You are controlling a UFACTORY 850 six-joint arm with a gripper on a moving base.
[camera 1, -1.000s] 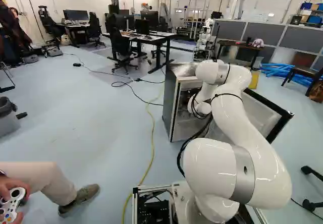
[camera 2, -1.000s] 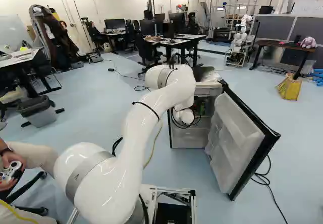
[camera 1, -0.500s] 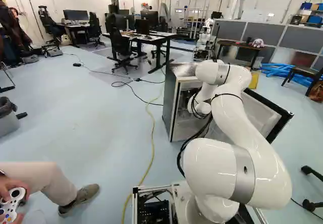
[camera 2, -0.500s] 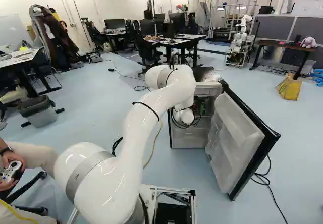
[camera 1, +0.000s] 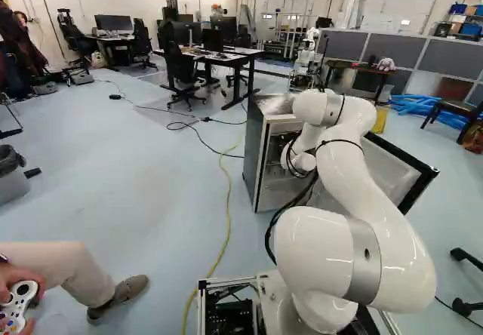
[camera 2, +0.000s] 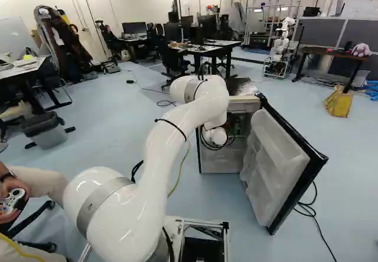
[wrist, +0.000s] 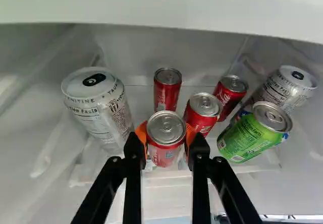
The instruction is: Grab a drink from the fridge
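In the fridge (camera 1: 254, 150), one can (wrist: 164, 156) is between the jaws (wrist: 165, 134), a rear can (wrist: 166, 94) behind it, a side can (wrist: 103, 115) to one side, seemingly four cans (wrist: 247, 139) opposite; the door (camera 2: 269, 161) is right of the fridge in the right base view

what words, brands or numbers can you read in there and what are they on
"Facts": on the large white can beside the green can's opposite side of the gripper; its other print is too curved or small.
Red can in the gripper: too small to read.
Other red cans: lettering only partly in sight, not readable whole.
Green can: too small to read; white can behind it: "Nutrition Facts".
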